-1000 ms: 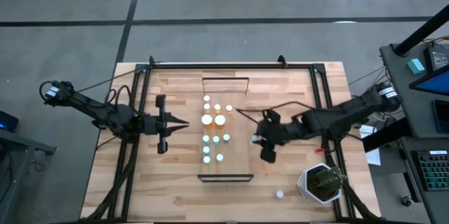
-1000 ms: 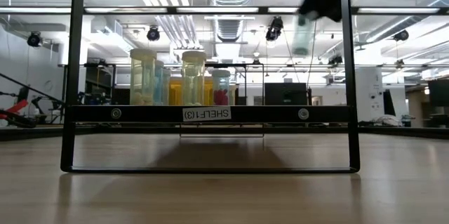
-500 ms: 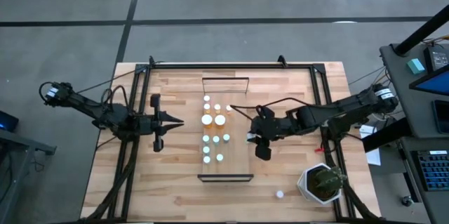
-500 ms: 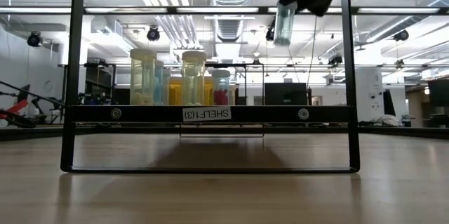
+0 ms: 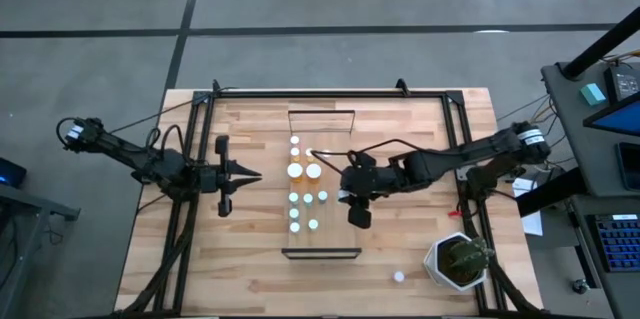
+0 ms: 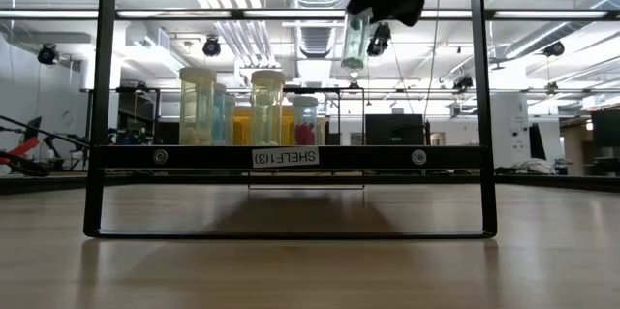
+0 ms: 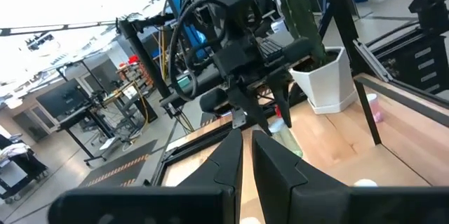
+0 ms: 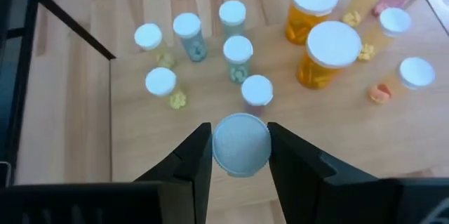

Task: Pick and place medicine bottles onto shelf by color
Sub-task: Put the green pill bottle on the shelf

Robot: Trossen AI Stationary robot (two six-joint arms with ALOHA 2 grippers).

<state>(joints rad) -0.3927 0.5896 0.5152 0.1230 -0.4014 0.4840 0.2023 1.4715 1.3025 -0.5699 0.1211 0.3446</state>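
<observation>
The slatted light-wood tabletop [image 5: 250, 269] is seen from above with the long rectangular light-wood shelf plank [image 5: 340, 239] lying down its middle, a thin dark rail at each end. On that shelf a cluster of small round white-capped medicine bottles [image 5: 308, 196] is already stood, two larger orange-bodied ones among them. A green potted plant in a white pot [image 5: 459, 262] is set near the table's corner, with one stray white-capped bottle [image 5: 398, 278] lying beside it, well apart from the shelf. The right gripper [image 8: 240, 155] is held above the shelf's edge, just beside the cluster, its fingers clamped on a pale greenish white-capped bottle [image 8: 241, 143] that hangs upright and clear of the shelf in the low view. The left gripper [image 5: 258, 175] waits closed and empty at the shelf's other side. For a good placement, the held bottle would best be lowered upright into a free gap next to the like-coloured greenish bottles, clear of neighbouring caps, and released only once its base is seated.
</observation>
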